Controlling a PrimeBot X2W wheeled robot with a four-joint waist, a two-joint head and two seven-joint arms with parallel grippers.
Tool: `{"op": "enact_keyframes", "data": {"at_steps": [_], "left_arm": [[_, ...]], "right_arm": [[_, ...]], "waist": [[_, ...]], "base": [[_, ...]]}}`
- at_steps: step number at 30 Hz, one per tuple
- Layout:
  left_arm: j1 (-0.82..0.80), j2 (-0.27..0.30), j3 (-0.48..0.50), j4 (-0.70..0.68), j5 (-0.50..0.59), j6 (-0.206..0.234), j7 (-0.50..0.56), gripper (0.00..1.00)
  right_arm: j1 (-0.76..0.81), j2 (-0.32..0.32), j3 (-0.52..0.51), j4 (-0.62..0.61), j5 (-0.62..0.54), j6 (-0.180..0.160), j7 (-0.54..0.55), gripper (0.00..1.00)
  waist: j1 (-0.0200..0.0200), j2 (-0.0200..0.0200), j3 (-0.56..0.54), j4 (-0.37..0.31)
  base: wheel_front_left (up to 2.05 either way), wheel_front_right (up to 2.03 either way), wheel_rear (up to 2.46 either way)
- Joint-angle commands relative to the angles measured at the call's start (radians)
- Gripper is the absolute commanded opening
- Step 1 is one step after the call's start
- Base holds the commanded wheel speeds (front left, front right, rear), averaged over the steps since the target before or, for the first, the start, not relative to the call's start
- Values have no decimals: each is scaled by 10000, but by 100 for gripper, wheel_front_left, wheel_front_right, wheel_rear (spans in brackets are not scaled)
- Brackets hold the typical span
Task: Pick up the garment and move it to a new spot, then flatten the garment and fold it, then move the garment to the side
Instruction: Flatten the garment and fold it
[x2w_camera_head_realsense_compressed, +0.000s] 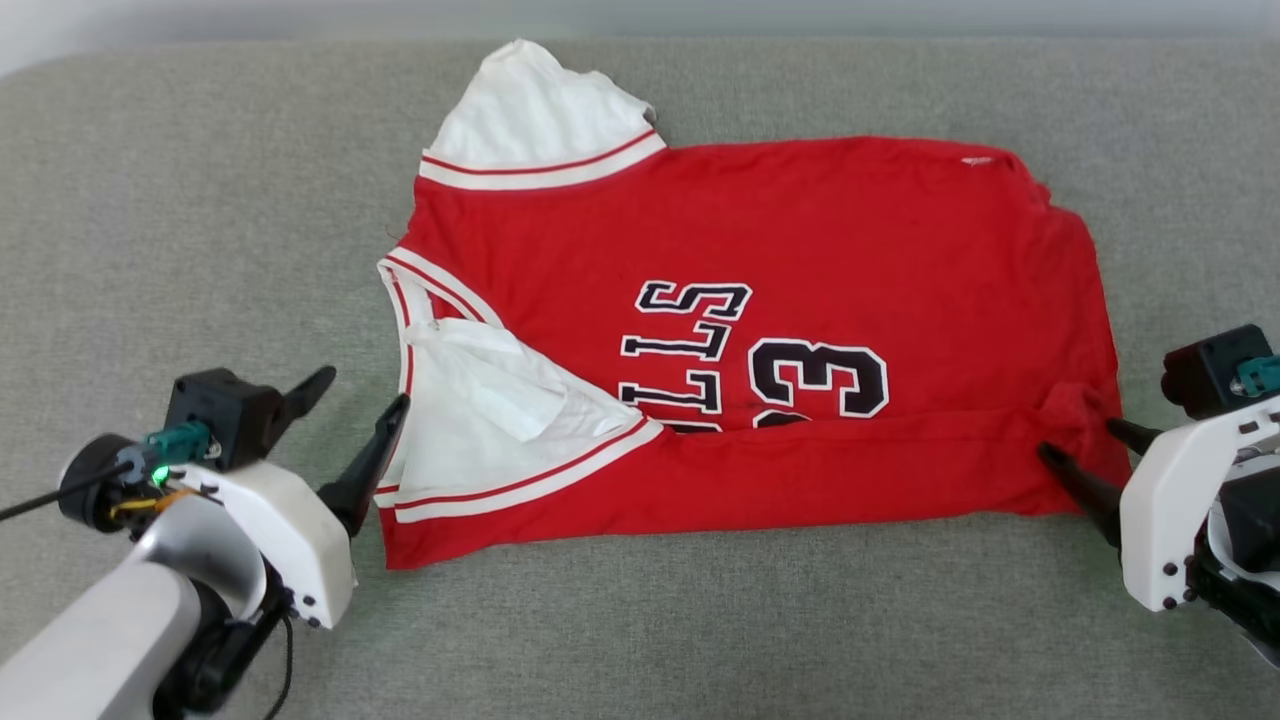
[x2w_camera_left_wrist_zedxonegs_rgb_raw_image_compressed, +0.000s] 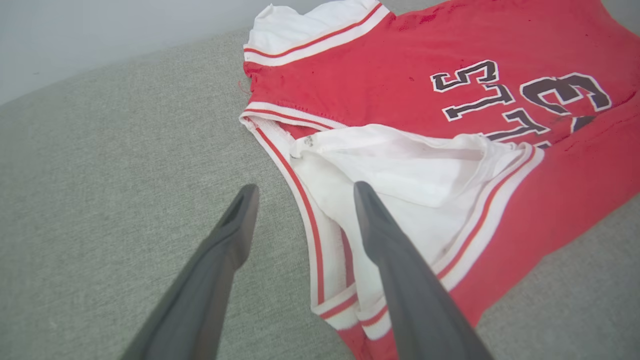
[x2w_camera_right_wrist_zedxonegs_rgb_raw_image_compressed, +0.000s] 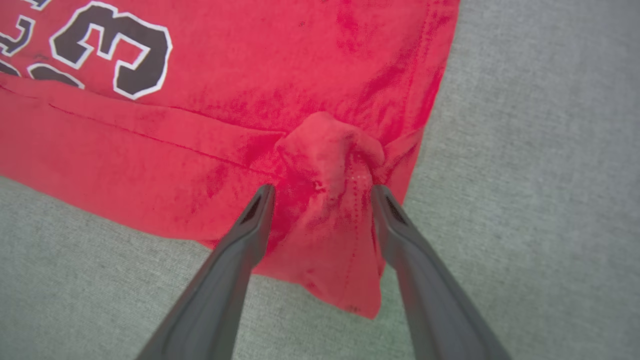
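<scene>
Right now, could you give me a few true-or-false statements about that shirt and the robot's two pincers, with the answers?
1. The jersey lies on a grey fabric surface. True.
2. The left pincer is clamped shut on the collar. False: its fingers stand apart, closed on nothing.
3. The jersey's near edge is folded over, hiding part of the number. True.
4. The right pincer hangs above the jersey's middle. False: it is open at a bunched corner of the hem.

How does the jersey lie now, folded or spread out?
Partly folded: the jersey has its near edge turned over the chest, hiding part of the lettering.
</scene>
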Motion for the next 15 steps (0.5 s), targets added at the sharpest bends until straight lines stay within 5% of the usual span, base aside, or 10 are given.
{"op": "enact_keyframes", "data": {"at_steps": [1,15], "left_arm": [[247,-14,71,-129,-108,136,-80,100],[2424,181,-267,-1174,-872,1383,548,100]], "right_arm": [[160,121,-132,-79,-21,-7,105,100],[1699,716,-1219,-1788,-1184,-7,774,100]], "waist": [[-1,-1,-172,41],[-1,-1,-654,-30]], "base": [[0,0,0],[0,0,0]]}}
